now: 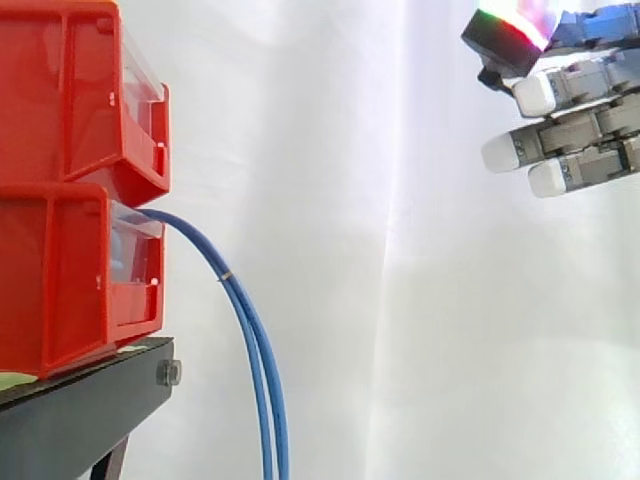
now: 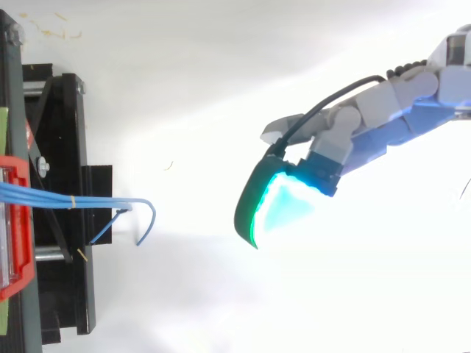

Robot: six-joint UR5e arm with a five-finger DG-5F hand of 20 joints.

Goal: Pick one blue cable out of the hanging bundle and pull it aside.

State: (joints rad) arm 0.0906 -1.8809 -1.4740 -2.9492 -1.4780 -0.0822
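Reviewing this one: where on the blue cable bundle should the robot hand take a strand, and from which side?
Probably the free-hanging stretch of the blue cables below their arc out of the lower red bin, where the two strands part slightly. Come from the open side facing the robot hand, because the bin and the black stand block the other side.
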